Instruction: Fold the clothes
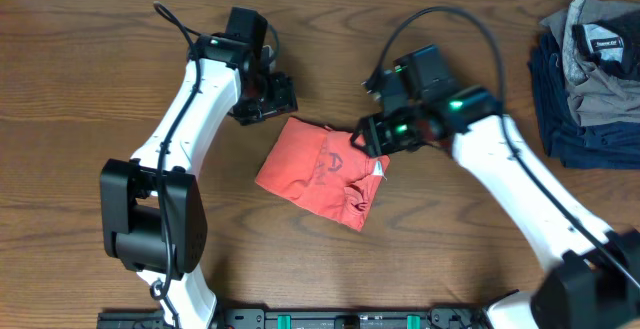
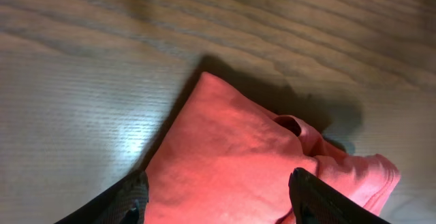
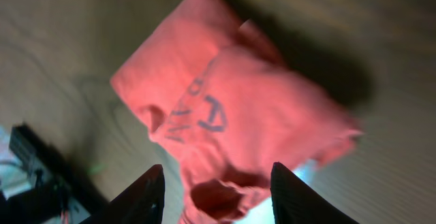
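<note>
Two arms attend one garment. The coral-red T-shirt (image 1: 320, 174) lies folded into a compact, tilted rectangle near the middle of the wooden table (image 1: 80, 89), its dark lettering facing up. The left gripper (image 1: 262, 104) sits at the shirt's far-left corner, fingers spread apart and gripping nothing. The right gripper (image 1: 375, 139) sits at the far-right corner, fingers likewise apart; contact with the cloth cannot be determined. A pile of grey and navy garments (image 1: 590, 79) rests at the far right, well apart from the shirt.
</note>
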Controlling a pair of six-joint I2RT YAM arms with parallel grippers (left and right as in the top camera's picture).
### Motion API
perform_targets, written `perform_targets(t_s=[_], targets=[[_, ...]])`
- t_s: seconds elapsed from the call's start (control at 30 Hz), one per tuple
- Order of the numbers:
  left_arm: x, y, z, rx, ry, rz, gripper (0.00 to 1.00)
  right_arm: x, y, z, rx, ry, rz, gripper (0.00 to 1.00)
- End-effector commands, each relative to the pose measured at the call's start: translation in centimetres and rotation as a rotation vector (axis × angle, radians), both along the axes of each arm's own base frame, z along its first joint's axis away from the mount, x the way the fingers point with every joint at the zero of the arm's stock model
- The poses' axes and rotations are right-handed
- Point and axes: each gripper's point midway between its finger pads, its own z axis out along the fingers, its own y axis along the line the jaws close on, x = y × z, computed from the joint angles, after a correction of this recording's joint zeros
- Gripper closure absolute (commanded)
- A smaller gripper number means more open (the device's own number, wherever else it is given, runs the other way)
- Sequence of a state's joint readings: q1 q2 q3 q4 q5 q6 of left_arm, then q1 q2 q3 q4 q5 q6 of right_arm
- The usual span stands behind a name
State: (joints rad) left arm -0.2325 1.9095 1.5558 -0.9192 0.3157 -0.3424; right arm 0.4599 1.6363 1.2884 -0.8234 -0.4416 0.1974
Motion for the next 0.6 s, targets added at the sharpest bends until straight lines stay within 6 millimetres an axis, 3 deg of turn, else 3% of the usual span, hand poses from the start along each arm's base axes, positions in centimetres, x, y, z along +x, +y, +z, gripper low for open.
perform_targets(t_s=[0.0, 0.1, 0.2, 0.3, 0.43, 0.57], targets=[[-0.8, -1.5, -1.2, -0.003, 0.018, -0.077, 0.32, -3.1, 2.3, -3.9, 0.005, 0.142, 0.093, 0.53], [-1.3, -2.8, -2.7, 0.013, 0.034, -0.156, 0.32, -5.3, 3.7, -6.7, -0.016, 0.249, 0.128, 0.6], [-1.9, -3.6, -5.0, 0.034, 0.083, -0.194, 0.32, -7.4, 3.8, -8.7, -0.085, 0.332, 0.156, 0.69], [-2.7, -3.7, -7.5, 0.051, 0.15, -0.204, 0.32, -8.5, 1.2, -10.4, -0.268, 0.385, 0.083, 0.69], [-4.2, -3.2, -10.4, 0.076, 0.257, -0.203, 0.33, -8.7, -3.0, -11.2, -0.491, 0.381, -0.004, 0.68], [-5.6, -1.8, -11.4, 0.142, 0.333, -0.197, 0.37, -8.2, -4.3, -11.8, -0.541, 0.359, -0.025, 0.62]])
